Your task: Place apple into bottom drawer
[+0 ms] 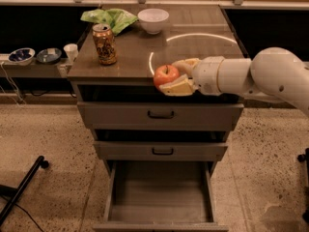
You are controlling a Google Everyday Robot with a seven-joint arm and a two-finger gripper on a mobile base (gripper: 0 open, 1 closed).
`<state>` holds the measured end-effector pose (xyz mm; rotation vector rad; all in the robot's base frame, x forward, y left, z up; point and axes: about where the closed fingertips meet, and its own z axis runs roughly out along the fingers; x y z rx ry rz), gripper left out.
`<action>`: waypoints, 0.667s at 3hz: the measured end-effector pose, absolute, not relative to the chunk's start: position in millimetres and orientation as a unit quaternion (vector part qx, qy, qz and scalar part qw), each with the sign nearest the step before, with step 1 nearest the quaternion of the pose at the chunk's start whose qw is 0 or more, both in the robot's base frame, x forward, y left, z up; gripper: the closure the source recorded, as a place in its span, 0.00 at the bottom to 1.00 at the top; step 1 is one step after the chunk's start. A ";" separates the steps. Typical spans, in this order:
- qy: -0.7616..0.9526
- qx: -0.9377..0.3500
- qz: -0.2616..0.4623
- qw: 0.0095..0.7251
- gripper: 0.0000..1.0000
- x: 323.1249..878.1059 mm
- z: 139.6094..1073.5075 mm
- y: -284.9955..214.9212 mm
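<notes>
Apple (165, 76), just one, is clamped in the gripper's (170, 77) two fingers (179, 86) above three drawers (161, 115), bottom drawer (159, 193) open.

The gripper (171, 77), at the front edge of the tabletop (203, 47), covers part of the apple (163, 74) it clasps. Its arm (270, 76) runs off the frame's right edge. The front of the bottom drawer (159, 195) is cut by the lower edge. The label on the can (104, 44) is unreadable.
</notes>
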<state>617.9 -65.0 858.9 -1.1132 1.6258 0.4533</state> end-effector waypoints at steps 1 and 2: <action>0.692 -0.462 0.188 0.523 1.00 621.6 845.7 -61.4; 0.700 -0.423 0.223 0.531 1.00 607.2 783.9 -58.0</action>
